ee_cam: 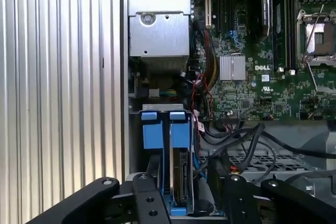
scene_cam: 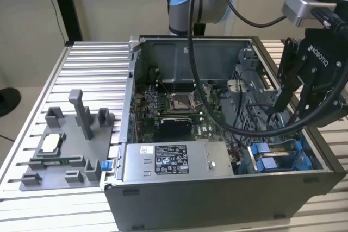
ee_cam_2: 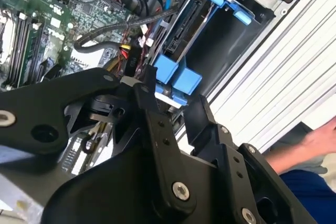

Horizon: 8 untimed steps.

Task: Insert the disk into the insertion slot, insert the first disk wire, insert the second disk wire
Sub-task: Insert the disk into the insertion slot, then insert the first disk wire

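- White lettering [scene_cam: 318, 57], a brand word, runs slantwise on the black body of the gripper [scene_cam: 292, 104] in the exterior view.
- A white label [scene_cam: 171, 160] with black print and small marks lies on the power supply [scene_cam: 215, 158]. Its lines are too small to read.
- A small sticker [scene_cam: 145, 149] with dark print sits just beside that label on the same supply. It is also too small to read.
- In the first wrist view, a white logo [ee_cam: 264, 67] is printed on the board [ee_cam: 247, 98], near the heatsink [ee_cam: 232, 67].
- A white tag [ee_cam: 266, 77] with dark print sits just beside the logo.
- Fine white markings [ee_cam_2: 55, 22] dot the board in the second wrist view. None can be read.
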### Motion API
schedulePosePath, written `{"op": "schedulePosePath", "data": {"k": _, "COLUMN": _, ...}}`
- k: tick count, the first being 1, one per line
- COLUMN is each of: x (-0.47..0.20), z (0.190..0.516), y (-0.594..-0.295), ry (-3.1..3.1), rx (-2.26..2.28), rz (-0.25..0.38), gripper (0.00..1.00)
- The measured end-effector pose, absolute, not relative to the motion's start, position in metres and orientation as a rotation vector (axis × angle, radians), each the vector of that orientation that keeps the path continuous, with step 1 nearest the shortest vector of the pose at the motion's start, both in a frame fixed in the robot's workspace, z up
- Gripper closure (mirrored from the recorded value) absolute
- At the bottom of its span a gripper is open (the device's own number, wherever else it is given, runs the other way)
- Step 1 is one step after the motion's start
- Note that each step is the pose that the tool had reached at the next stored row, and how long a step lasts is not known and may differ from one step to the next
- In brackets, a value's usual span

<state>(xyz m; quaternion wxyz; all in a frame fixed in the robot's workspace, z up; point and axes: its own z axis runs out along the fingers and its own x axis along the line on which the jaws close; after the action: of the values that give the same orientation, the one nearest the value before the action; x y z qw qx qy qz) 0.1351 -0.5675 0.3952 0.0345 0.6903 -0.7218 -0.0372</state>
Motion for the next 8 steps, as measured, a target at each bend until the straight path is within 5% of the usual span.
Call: {"op": "schedulePosePath", "data": {"k": 8, "x": 0.1418, "z": 0.3942, "y": -0.5664, "ry": -2.236, "rx": 2.146, "rz": -0.218, "gripper": 0.00}}
